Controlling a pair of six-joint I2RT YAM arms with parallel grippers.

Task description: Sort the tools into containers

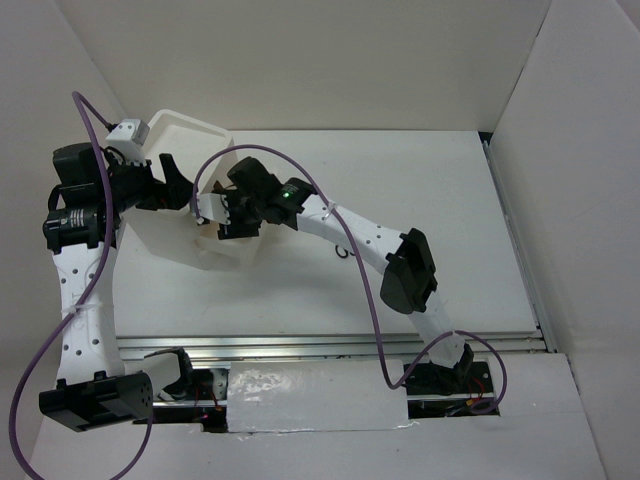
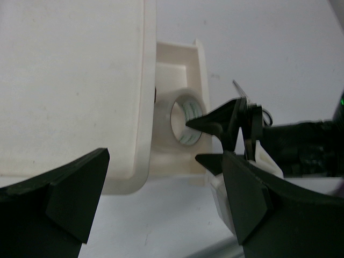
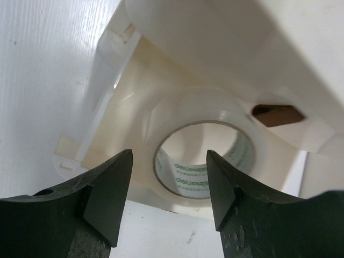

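Observation:
The white tape roll (image 3: pixel 201 156) lies in an open white drawer (image 3: pixel 121 110) pulled out of the white cabinet (image 1: pixel 195 135); it also shows in the left wrist view (image 2: pixel 188 121). My right gripper (image 3: pixel 169 188) is open and empty, its tips just short of the roll at the drawer's mouth (image 1: pixel 222 222). My left gripper (image 2: pixel 161 199) is open and empty, above the cabinet's top. A dark red-brown handle (image 3: pixel 277 114) shows above the roll. Small dark loops (image 1: pixel 343 252), possibly the scissors, lie under the right arm. No screwdriver is in view.
White walls close in the table on the left, back and right. The cabinet (image 2: pixel 70 86) stands at the back left and fills the left of the left wrist view. A purple cable (image 1: pixel 370 290) runs along the right arm.

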